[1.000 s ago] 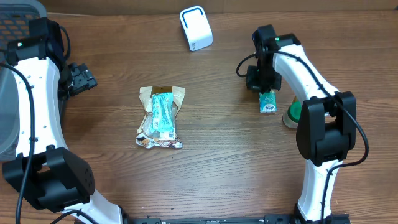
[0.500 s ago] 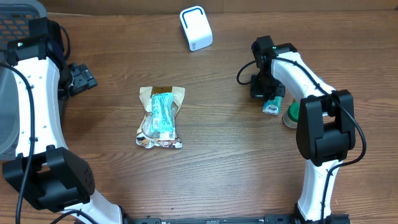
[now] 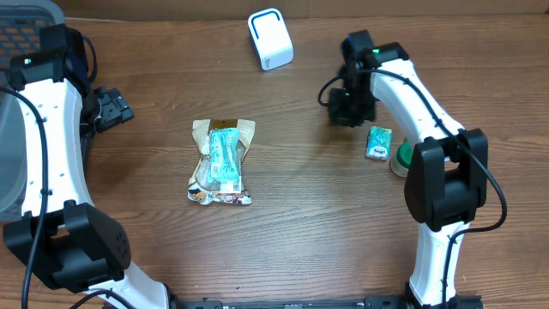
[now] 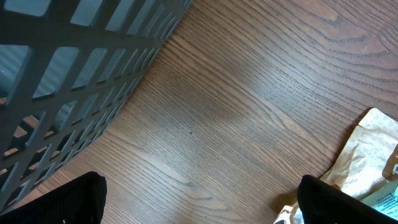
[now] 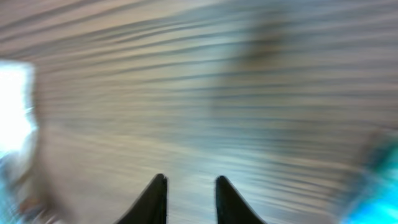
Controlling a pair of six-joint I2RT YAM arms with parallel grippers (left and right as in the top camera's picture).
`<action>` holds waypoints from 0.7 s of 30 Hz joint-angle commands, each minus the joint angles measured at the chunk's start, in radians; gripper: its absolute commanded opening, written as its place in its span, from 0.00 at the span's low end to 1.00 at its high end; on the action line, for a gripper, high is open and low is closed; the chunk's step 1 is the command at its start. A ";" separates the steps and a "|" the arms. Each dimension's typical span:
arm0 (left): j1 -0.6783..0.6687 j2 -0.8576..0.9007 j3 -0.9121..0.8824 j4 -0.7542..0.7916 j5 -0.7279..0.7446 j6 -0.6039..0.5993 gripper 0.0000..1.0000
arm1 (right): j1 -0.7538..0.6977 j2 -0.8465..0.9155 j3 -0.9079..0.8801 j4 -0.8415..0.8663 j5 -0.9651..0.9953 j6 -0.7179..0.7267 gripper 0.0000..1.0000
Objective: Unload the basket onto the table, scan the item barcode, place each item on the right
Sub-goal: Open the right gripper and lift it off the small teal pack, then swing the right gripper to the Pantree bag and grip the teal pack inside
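Teal packet [image 3: 378, 142] lies flat on the wooden table [image 3: 300, 223], right of the white scanner [image 3: 270, 39]. Between them, the right gripper [image 5: 189, 190] is slightly parted and empty. The left gripper [image 3: 118, 109] is spread wide.

The wooden worktop [image 3: 309, 215] carries a small teal packet [image 3: 378, 142] just right of the right tool [image 3: 350, 112], a white box [image 3: 270, 39] farther left, and a snack bag [image 3: 221, 163] well left.

Grey basket [image 3: 19, 24] top-L of wood table [image 3: 309, 223], green obj [image 3: 400, 159] R.
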 commanded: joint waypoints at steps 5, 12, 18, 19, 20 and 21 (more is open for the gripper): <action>-0.001 0.010 0.017 0.001 -0.013 0.019 1.00 | 0.138 -0.035 0.018 0.058 -0.296 -0.078 0.56; -0.001 0.010 0.017 0.001 -0.013 0.018 0.99 | 0.261 -0.034 0.018 0.148 -0.295 -0.073 0.86; -0.001 0.010 0.017 0.000 -0.013 0.019 0.99 | 0.338 -0.034 0.018 0.253 -0.259 -0.051 0.98; -0.001 0.010 0.017 0.000 -0.013 0.019 1.00 | 0.347 -0.034 0.018 0.267 -0.229 -0.031 0.99; -0.001 0.010 0.017 0.001 -0.013 0.018 1.00 | 0.356 -0.034 0.018 0.282 -0.188 -0.006 1.00; -0.001 0.010 0.017 0.000 -0.013 0.019 1.00 | 0.362 -0.034 0.018 0.291 -0.155 0.014 1.00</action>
